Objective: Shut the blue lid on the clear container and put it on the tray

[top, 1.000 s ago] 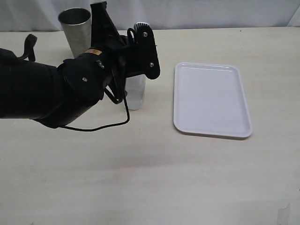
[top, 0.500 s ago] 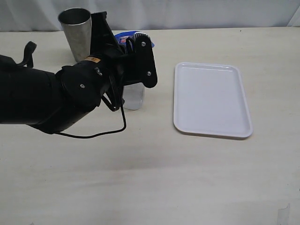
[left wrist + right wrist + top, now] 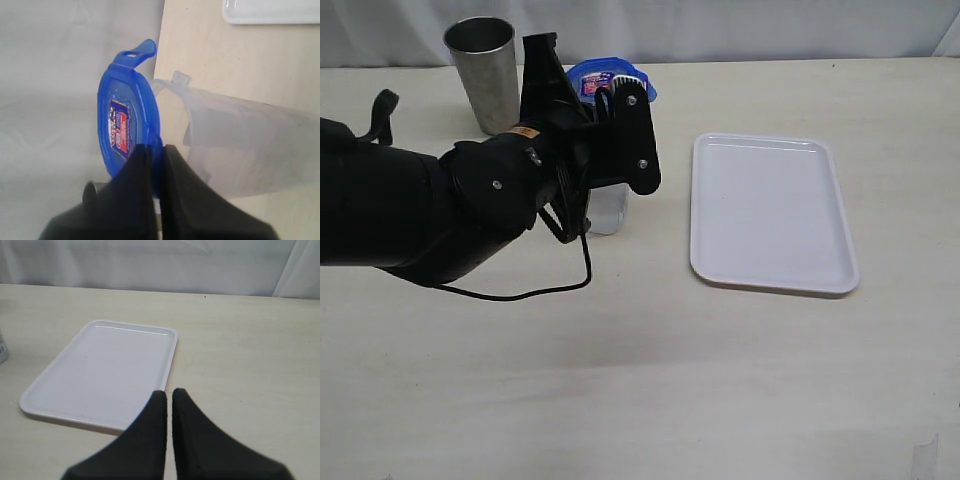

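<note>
The blue lid (image 3: 588,74) with its red-and-white label is held tilted just above the rim of the clear container (image 3: 608,209), which is upright on the table and mostly hidden behind my left arm. My left gripper (image 3: 617,86) is shut on the lid's edge. In the left wrist view, the gripper (image 3: 156,150) pinches the lid (image 3: 125,127), which is above the container's (image 3: 240,145) mouth, one flap sticking out. The white tray (image 3: 770,210) lies to the right. My right gripper (image 3: 169,393) is shut on nothing, above the table, well short of the tray.
A grey metal cup (image 3: 484,70) stands at the back left, close behind my left arm. A black cable (image 3: 545,285) hangs in a loop below the arm. A corner of the tray (image 3: 270,12) shows in the left wrist view.
The blue lid has come into sight above the container as my left gripper lowered it. The tray and the cup have not moved.
</note>
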Controlling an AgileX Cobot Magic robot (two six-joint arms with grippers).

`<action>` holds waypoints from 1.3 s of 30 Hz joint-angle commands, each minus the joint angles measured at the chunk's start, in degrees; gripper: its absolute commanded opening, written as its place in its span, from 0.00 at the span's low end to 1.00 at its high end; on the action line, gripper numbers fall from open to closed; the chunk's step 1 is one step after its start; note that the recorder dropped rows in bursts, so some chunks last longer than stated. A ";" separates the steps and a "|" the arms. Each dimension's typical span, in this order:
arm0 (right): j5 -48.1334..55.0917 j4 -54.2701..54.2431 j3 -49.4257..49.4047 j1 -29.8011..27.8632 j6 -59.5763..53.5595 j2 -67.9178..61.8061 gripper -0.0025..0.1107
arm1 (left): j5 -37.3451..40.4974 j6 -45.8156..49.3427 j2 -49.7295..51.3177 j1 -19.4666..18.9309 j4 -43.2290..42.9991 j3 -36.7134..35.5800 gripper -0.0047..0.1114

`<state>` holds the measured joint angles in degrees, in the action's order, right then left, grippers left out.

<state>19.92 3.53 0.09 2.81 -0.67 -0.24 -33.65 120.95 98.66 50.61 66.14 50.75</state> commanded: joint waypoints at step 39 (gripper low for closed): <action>-0.08 -0.06 -0.09 -0.18 0.24 0.24 0.06 | -3.47 1.82 -1.07 0.07 -4.23 -2.61 0.04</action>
<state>19.92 3.53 0.09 2.81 -0.67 -0.24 -36.52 120.95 97.98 50.61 62.81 48.41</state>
